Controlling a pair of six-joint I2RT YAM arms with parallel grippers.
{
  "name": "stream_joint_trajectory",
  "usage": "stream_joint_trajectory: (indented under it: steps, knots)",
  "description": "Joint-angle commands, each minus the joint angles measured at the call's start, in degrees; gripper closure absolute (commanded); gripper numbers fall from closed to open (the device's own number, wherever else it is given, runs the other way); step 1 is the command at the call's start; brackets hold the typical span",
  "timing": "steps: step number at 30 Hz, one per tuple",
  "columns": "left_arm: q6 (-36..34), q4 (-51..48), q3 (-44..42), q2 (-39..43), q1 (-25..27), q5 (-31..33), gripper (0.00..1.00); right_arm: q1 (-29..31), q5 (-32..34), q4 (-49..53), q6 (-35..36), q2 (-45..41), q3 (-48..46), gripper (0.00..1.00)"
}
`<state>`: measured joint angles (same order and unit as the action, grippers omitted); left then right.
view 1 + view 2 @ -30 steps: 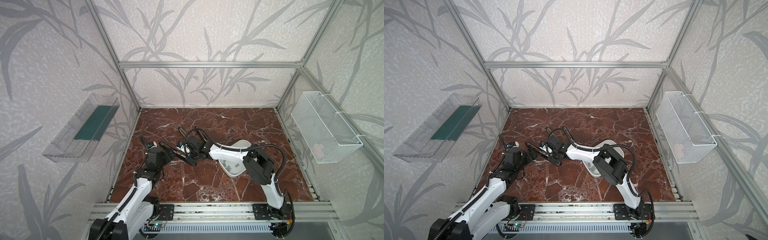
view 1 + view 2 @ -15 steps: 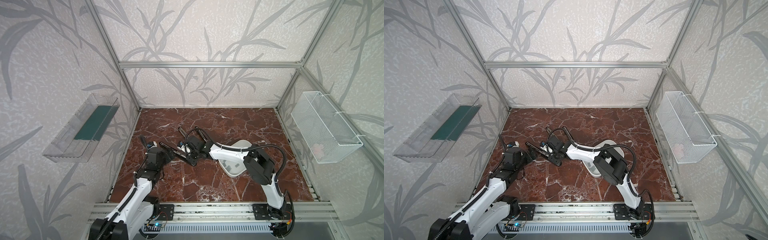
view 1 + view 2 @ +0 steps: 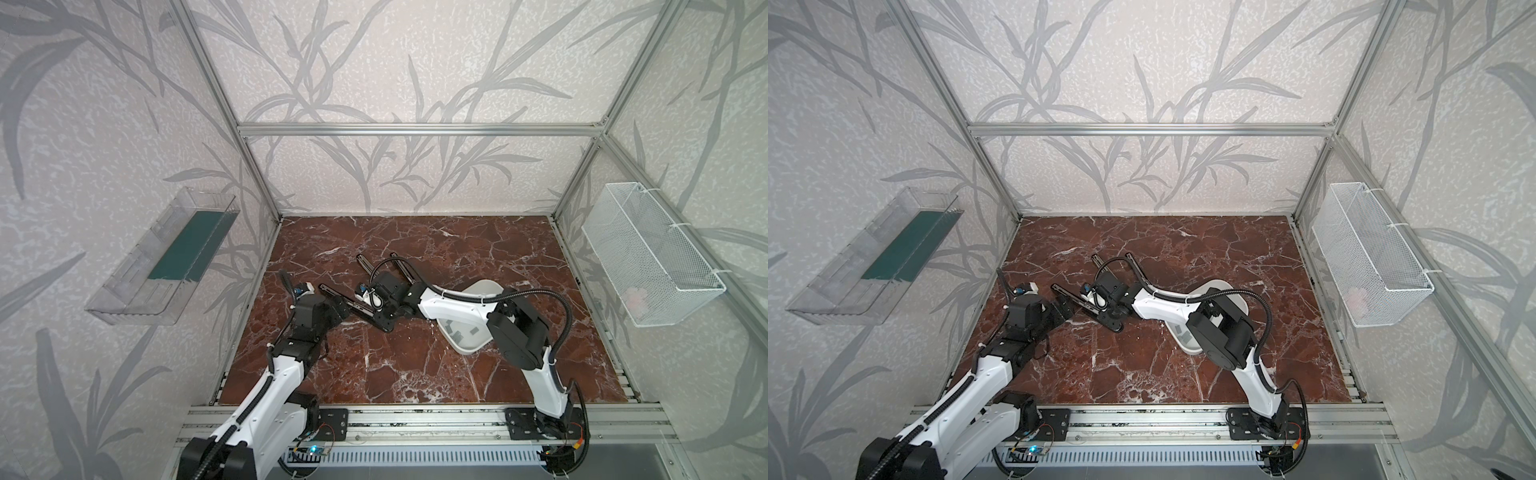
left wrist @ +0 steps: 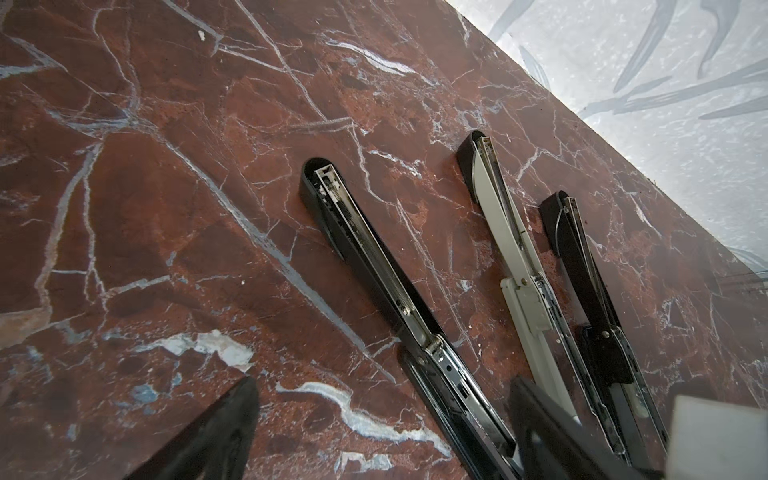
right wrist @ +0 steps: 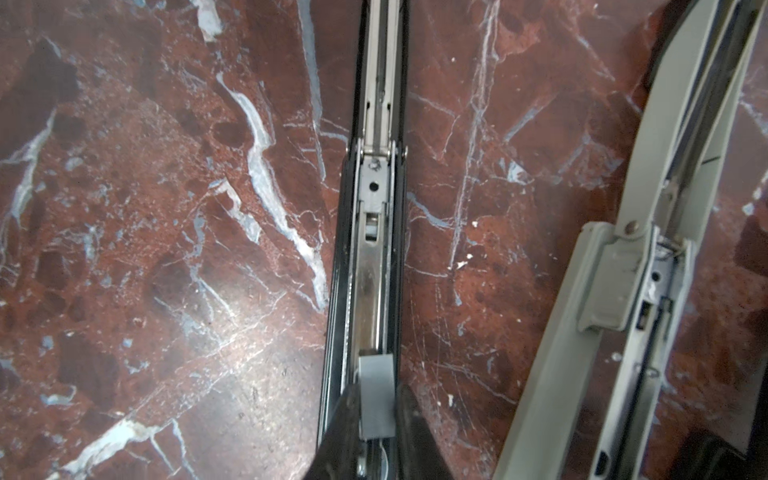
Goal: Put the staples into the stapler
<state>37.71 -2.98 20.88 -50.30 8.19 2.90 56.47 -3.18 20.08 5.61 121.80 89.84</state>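
Observation:
A black stapler [image 3: 353, 306] lies folded open on the marble floor, its metal channel [image 5: 374, 249] facing up. My right gripper [image 5: 378, 392] is shut on a small grey strip of staples [image 5: 376, 374], held right over that channel near the stapler's front end. In both top views the right gripper [image 3: 384, 320] reaches across to the stapler. My left gripper [image 4: 384, 390] stands open at the stapler's [image 4: 374, 257] other half, which runs between its fingers [image 4: 232, 415] close to one of them. More staples [image 3: 457, 332] lie in a white tray [image 3: 484, 286].
Two more open staplers lie just behind, one grey [image 4: 511, 232] and one black [image 4: 582, 257]. A clear bin [image 3: 162, 257] hangs on the left wall and a white wire basket [image 3: 648, 257] on the right wall. The right arm's elbow [image 3: 1221, 332] hangs over the tray.

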Motion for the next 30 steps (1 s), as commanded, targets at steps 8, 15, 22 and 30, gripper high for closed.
stream_joint_trajectory:
  steps: [8, 15, 22, 30]
  knots:
    - [0.6, -0.6, 0.5, 1.5, -0.2, 0.6, 0.06, 0.2, -1.0, 3.4, -1.9, 1.7, 0.7, 0.79]
    - [0.7, -0.7, 0.4, 1.7, -0.2, 0.5, 0.06, 0.3, -2.4, 4.0, -3.2, 2.8, 1.6, 0.78]
    - [0.7, -1.2, 0.4, 2.4, -0.3, 0.7, 0.06, 0.3, -2.0, 3.7, -3.4, 2.1, 1.9, 0.84]
    - [0.7, -1.4, 0.5, 2.8, -0.2, 0.9, 0.06, 0.3, 1.5, 5.3, -4.5, 0.0, 3.3, 0.87]
